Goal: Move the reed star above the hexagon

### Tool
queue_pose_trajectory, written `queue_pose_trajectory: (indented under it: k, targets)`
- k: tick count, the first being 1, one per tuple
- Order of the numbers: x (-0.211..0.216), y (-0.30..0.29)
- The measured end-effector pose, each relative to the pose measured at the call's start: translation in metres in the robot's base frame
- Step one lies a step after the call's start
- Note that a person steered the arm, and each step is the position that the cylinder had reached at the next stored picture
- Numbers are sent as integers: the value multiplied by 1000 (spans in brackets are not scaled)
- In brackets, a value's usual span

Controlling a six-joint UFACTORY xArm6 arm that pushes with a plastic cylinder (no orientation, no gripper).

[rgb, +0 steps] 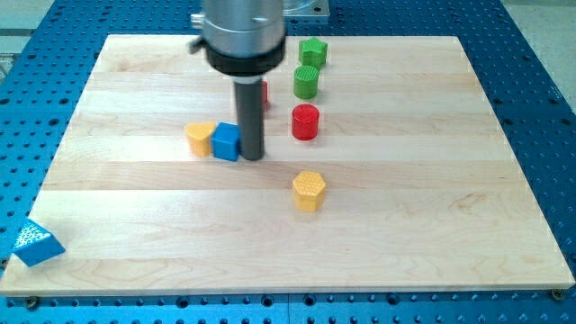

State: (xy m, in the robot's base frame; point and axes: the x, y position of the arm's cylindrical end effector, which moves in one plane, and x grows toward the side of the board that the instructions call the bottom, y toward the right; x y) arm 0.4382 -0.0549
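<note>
The red star [263,94] is mostly hidden behind my rod; only a red sliver shows at the rod's right, near the view's upper middle. The yellow hexagon [309,190] lies below it and to the right, near the board's middle. My tip [251,157] rests on the board just right of the blue cube [226,141], touching or nearly touching it. The tip stands below the red star and up-left of the hexagon.
A yellow block [200,138] sits left of the blue cube. A red cylinder [305,121], a green cylinder [307,82] and a green star-like block [313,52] stand in a column right of the rod. A blue triangle [34,241] lies on the board's edge at bottom left.
</note>
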Motion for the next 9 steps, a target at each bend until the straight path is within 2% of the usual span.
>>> queue_pose_trajectory:
  k: [1,2,3,5,6,7,8,9]
  targets:
    - [-8,-71]
    - [-25,-40]
    - [-26,47]
    - [-104,62]
    - [-126,28]
    - [-93,-28]
    - [-39,-25]
    - [-73,-25]
